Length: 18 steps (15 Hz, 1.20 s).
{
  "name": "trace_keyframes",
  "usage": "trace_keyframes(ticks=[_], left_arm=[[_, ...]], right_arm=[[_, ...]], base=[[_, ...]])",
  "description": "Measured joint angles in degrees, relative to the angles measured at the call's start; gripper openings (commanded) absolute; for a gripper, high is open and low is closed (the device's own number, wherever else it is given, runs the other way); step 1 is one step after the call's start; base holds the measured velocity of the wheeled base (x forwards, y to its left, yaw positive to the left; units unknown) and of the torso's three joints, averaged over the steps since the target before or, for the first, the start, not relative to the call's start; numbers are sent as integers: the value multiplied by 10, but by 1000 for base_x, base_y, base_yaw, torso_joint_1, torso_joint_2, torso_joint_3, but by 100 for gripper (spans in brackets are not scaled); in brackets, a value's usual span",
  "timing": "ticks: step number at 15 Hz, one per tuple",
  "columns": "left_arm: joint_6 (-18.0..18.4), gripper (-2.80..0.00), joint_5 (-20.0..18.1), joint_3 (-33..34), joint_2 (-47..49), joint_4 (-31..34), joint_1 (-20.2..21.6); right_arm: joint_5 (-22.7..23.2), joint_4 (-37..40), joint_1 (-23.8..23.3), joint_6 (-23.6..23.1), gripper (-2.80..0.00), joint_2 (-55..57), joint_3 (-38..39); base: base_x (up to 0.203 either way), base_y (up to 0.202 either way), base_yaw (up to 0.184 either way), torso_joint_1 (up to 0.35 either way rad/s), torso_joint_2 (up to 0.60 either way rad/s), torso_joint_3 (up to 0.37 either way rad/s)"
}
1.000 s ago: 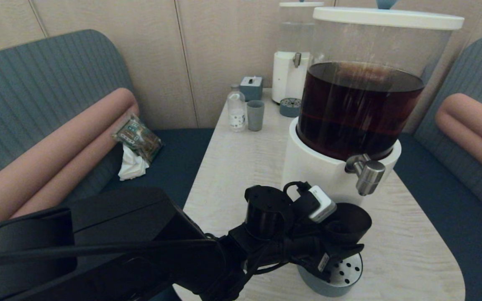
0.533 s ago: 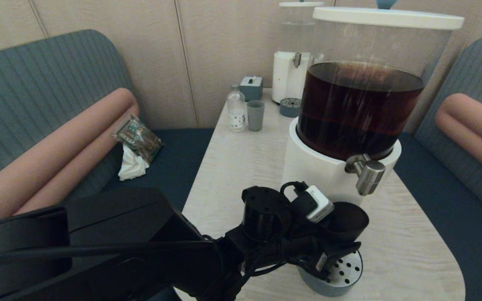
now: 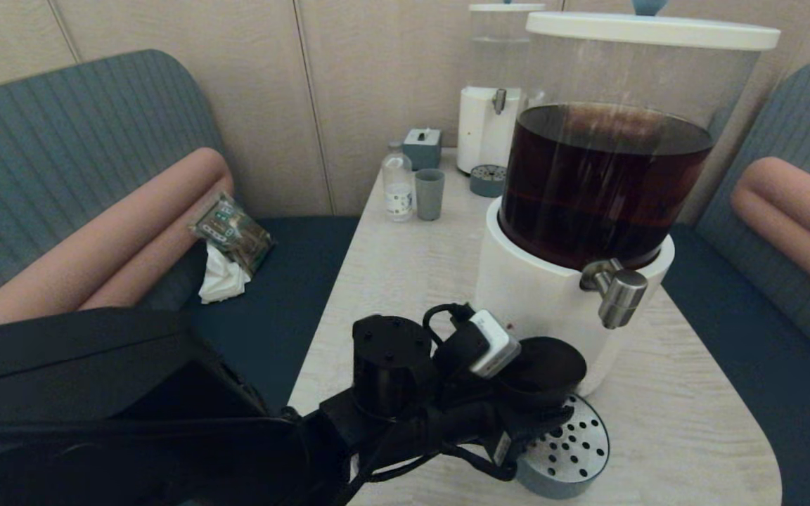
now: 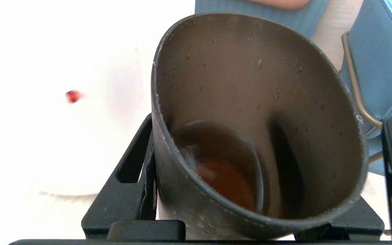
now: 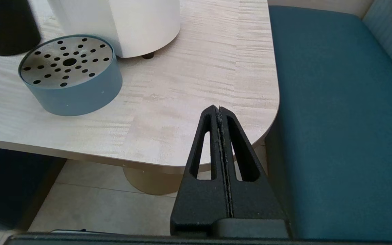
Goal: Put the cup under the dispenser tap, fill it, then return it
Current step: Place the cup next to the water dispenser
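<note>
Since half a second ago the left tool (image 3: 542, 397) has carried the cup (image 3: 542, 371) toward the robot's left, away from the dispenser tap (image 3: 614, 292). Earlier the cup's rim sat almost below the tap and hid much of the drip tray (image 3: 574, 457); now the cup is beside the dispenser's white base (image 3: 528, 295), left of the tap, and most of the tray's perforated top is uncovered. The arm's black bulk has also shifted further left.

The left tool is clamped on the cup, its black fingers (image 4: 128, 190) pressing the wall on either side, as the left wrist view shows. The cup (image 4: 250, 102) is a matte black tapered tumbler with no handle; its inner wall is dull and speckled with droplets, and a shallow pool of red-brown liquid lies at the bottom.

The tap is a short brushed-steel cylinder on a bent neck. The dispenser's clear round tank (image 3: 609, 176) holds dark brown liquid under a white lid. The drip tray (image 5: 70, 75) is a low grey-blue drum with a metal top pierced by round holes, standing on the pale wood-grain surface (image 5: 189, 85) with rounded corners.

The right tool (image 5: 220, 112) hangs off the surface's corner above the floor beside the dark blue seat (image 5: 335, 119), its ribbed fingers pressed together on nothing
</note>
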Motion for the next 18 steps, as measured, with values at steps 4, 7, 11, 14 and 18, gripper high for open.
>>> trace_keyframes(ticks=[4,7,11,14,18], left_arm=[[-3,-280,28,37,-40,-14,4],[-13,-280,53,58,-57,-42,7],[-15,-280,112,81,-75,-58,21],[-27,-280,145,98,-93,-64,39],[-37,-280,156,113,-120,-66,71]], right_arm=[[0,0,0,0,-280,0,0],[0,0,0,0,-280,0,0],[0,0,0,0,-280,0,0],[0,0,0,0,-280,0,0],[0,0,0,0,-280,0,0]], base=[[0,0,0,0,0,0],[0,0,0,0,0,0],[0,0,0,0,0,0],[0,0,0,0,0,0],[0,0,0,0,0,0]])
